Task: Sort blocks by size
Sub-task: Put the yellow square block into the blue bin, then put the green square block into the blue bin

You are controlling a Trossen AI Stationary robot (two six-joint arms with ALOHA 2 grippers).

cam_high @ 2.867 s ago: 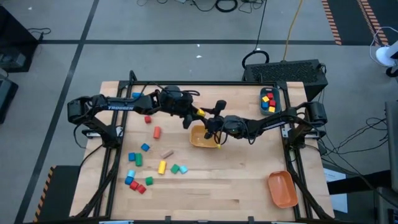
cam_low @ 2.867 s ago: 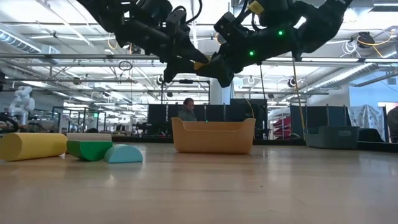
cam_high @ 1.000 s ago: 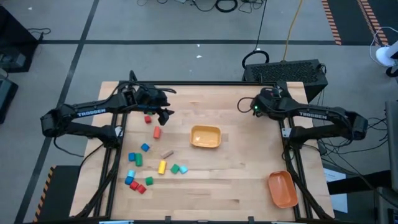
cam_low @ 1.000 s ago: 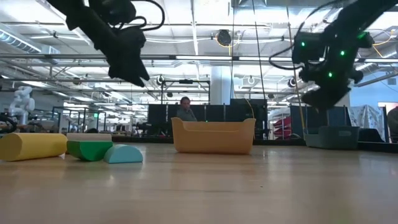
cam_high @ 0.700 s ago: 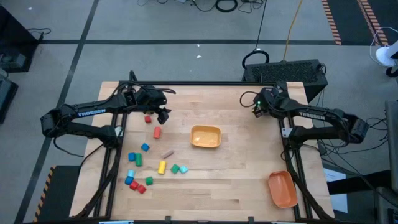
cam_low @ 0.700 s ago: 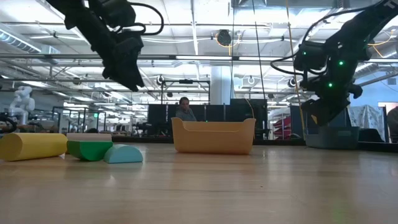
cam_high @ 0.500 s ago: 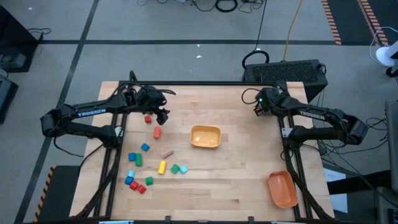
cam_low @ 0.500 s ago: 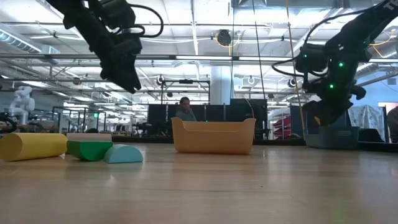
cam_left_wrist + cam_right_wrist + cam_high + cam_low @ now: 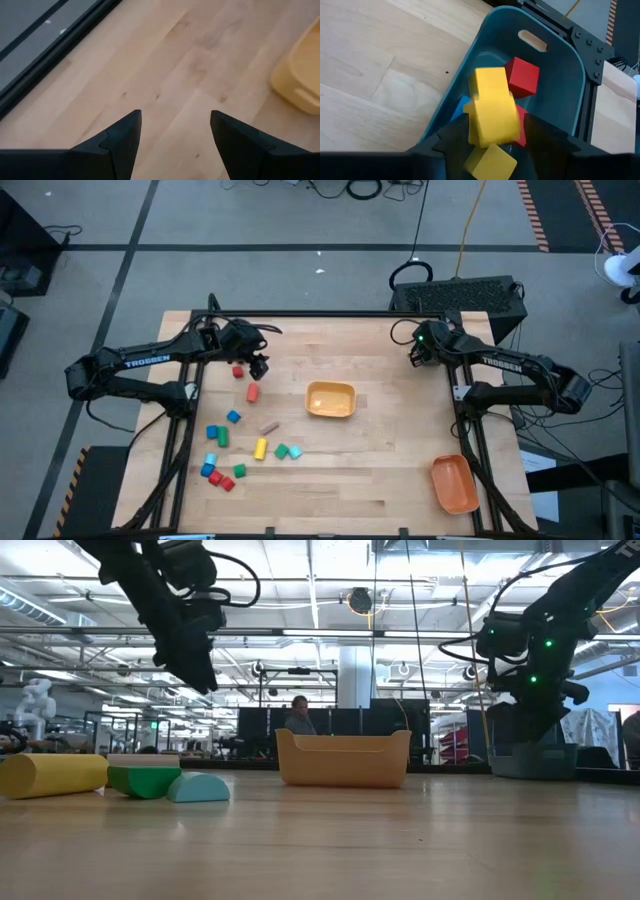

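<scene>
Wood table (image 9: 380,470): I see bare room right of the yellow bin (image 9: 330,399).
Left gripper (image 9: 175,131): far-left edge, spread wide, empty.
Right gripper (image 9: 417,357): above teal bin (image 9: 560,80); grip unclear.
Yellow block (image 9: 492,107): between its fingers.
Blocks (image 9: 235,445): near-left.

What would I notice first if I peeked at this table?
Probably the big yellow block tumbling between the right gripper's fingers, over the teal bin at the table's far right corner, where red and yellow blocks already lie. Next, the heap of colourful blocks near the front left. The left gripper hangs open above a red block.
</scene>
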